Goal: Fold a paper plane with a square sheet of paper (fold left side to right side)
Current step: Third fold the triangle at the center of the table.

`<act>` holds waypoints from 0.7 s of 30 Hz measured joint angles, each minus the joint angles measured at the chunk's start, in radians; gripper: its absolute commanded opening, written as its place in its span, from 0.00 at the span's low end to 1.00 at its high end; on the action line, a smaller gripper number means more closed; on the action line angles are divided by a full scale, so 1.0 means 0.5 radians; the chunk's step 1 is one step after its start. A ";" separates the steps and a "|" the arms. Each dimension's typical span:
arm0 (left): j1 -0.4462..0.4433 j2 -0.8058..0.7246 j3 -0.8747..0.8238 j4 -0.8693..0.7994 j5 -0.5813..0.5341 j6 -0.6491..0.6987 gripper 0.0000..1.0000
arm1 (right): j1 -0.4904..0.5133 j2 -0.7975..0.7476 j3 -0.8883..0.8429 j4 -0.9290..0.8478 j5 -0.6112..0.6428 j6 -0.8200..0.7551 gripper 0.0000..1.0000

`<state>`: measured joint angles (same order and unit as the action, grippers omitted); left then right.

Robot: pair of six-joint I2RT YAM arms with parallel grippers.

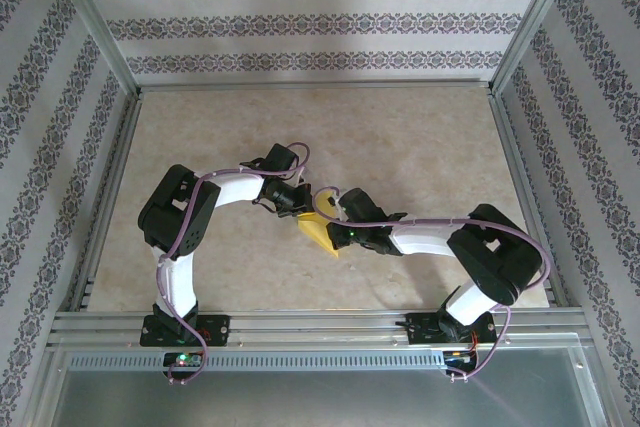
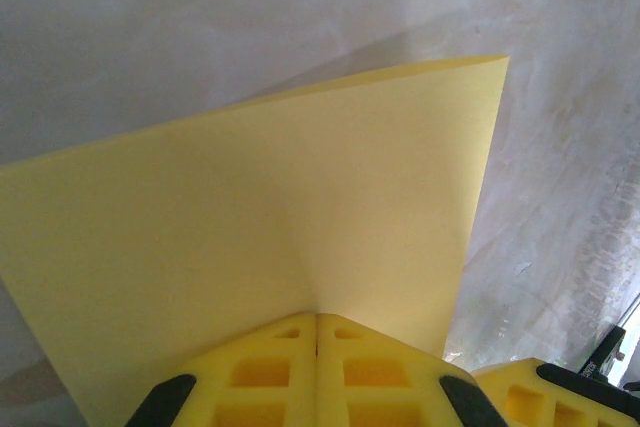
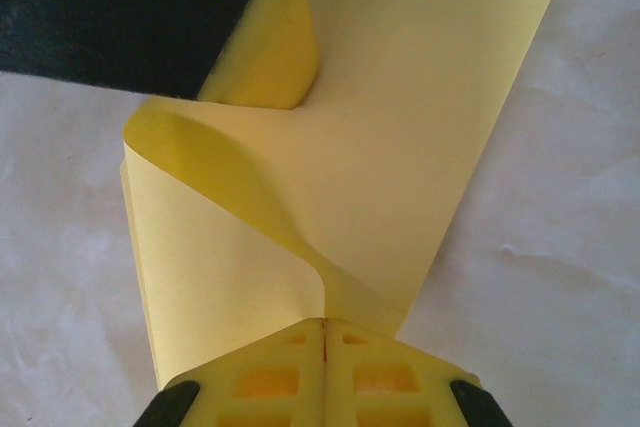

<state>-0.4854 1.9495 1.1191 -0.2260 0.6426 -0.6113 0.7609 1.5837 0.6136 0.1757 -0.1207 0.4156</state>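
Note:
The square sheet of paper [image 1: 322,234] is yellow and lies between my two grippers on the middle of the table. My left gripper [image 1: 300,209] comes in from the left and is shut on the sheet [image 2: 300,217]; its fingertips [image 2: 317,316] press together on one edge, and the paper fans out flat beyond them. From the right, my right gripper [image 1: 338,232] is shut on another edge [image 3: 325,322], where the sheet [image 3: 400,127] bends over in a soft curl. One of the left gripper's fingers [image 3: 268,47] touches the paper at the top of the right wrist view.
The beige table [image 1: 400,147] lies under the paper. Patterned walls and metal frame rails [image 1: 110,147] close it in on the left, right and back. A metal bar [image 1: 320,325] runs along the near edge by the arm bases.

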 measured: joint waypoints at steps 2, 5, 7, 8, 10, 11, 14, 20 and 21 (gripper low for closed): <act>0.000 0.000 -0.001 0.000 0.000 0.000 0.03 | 0.001 0.007 0.006 0.000 -0.001 0.000 0.00; 0.000 0.000 -0.001 0.000 0.000 0.002 0.03 | 0.001 0.018 0.013 0.002 -0.001 0.000 0.00; 0.000 0.000 0.000 0.000 0.000 0.005 0.03 | 0.000 0.024 0.014 0.000 -0.001 -0.001 0.00; 0.000 0.000 0.000 0.000 0.000 0.005 0.03 | 0.000 0.027 0.014 0.000 -0.001 -0.002 0.00; 0.000 0.000 0.000 0.000 0.000 0.005 0.03 | 0.001 0.033 0.014 0.000 -0.002 -0.005 0.00; 0.000 0.000 0.000 0.000 0.000 0.005 0.03 | 0.000 0.036 0.014 0.000 -0.002 -0.006 0.00; 0.000 0.000 0.000 0.000 0.000 0.005 0.04 | 0.001 0.043 0.017 0.001 -0.007 -0.006 0.00; -0.008 0.000 0.029 -0.043 -0.024 0.020 0.15 | 0.001 0.043 0.017 0.002 -0.008 -0.006 0.00; -0.012 0.000 0.050 -0.067 -0.041 0.024 0.16 | 0.001 0.043 0.017 0.002 -0.008 -0.006 0.00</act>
<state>-0.4915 1.9495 1.1442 -0.2596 0.6220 -0.5991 0.7612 1.6054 0.6220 0.1764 -0.1246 0.4126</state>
